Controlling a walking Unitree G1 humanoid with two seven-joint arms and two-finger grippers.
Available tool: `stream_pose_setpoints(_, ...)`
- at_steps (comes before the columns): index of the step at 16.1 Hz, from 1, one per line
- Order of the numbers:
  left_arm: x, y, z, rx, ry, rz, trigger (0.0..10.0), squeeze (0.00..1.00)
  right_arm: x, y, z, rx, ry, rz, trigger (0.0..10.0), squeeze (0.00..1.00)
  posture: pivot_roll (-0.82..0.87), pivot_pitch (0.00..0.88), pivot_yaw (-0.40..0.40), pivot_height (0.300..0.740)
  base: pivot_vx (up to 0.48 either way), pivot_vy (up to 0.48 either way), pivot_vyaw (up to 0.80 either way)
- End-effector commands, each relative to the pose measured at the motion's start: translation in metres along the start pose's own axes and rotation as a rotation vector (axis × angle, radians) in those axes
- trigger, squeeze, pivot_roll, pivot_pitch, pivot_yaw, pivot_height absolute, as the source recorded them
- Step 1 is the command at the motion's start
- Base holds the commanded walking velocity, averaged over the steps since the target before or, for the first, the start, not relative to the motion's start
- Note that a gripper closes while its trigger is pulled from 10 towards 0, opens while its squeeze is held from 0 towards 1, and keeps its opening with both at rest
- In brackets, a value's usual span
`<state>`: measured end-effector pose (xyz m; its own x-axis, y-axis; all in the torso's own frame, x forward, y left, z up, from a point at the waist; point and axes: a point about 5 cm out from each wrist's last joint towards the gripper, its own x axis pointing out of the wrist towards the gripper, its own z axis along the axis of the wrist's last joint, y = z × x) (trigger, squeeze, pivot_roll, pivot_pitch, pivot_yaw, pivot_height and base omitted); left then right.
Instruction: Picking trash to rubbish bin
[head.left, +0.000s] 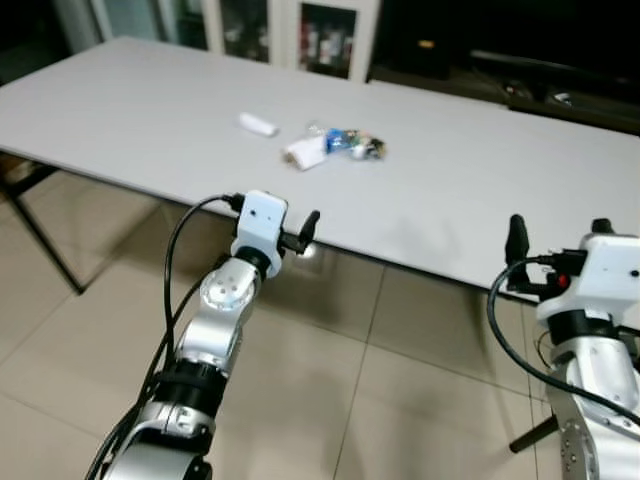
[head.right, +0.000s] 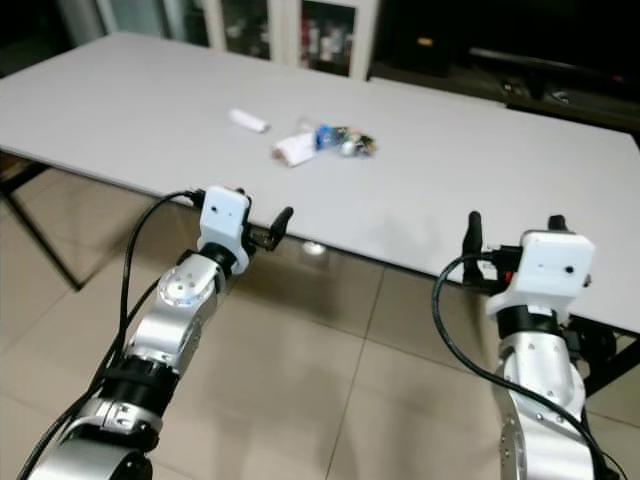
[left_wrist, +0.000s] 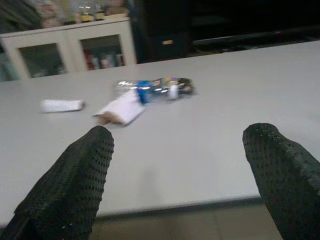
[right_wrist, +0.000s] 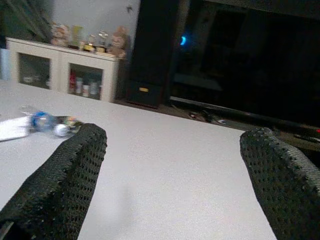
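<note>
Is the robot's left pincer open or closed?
Open. The left pincer has its two black fingers wide apart, with the table showing between them.

A large, pale grey, smooth-topped table (head.left: 450, 190) with thin black legs stands on a beige tiled floor (head.left: 330, 380). Three bits of trash lie on the table's far-left part: a small white rolled paper piece (head.left: 257, 124) furthest left, a crumpled white paper wrapper (head.left: 304, 153) right of it and slightly nearer, and a crushed clear plastic bottle with a blue label (head.left: 352, 144) touching that wrapper's right side.
</note>
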<state>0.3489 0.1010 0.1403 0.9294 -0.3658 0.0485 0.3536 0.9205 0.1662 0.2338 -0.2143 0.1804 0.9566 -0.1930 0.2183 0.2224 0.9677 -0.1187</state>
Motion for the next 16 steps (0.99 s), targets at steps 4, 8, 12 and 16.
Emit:
stream_pose_setpoints(4, 0.0022, -0.0058, 0.0034, 0.003, -0.009, -0.029, 10.0, 0.00, -0.0013, -0.0013, 0.0025, -0.013, -0.004, -0.010, 10.0, 0.00, 0.11, 0.035, -0.043, 0.740, 0.441, 0.000, 0.00)
stream_pose_setpoints(8, 0.0021, -0.0061, 0.0030, 0.004, -0.007, -0.031, 10.0, 0.00, -0.0022, -0.0015, 0.0027, -0.013, -0.002, -0.012, 10.0, 0.00, 0.11, 0.038, -0.044, 0.740, 0.441, 0.000, 0.00)
stream_pose_setpoints(12, 0.0031, -0.0063, 0.0035, 0.011, -0.005, -0.033, 10.0, 0.00, -0.0029, -0.0026, 0.0023, -0.017, 0.002, -0.015, 10.0, 0.00, 0.11, 0.041, -0.041, 0.740, 0.453, 0.000, 0.00)
stream_pose_setpoints(16, 0.0024, -0.0064, 0.0026, 0.013, -0.004, -0.033, 10.0, 0.00, -0.0037, -0.0025, 0.0024, -0.022, 0.004, -0.011, 10.0, 0.00, 0.11, 0.040, -0.044, 0.740, 0.465, 0.000, 0.00)
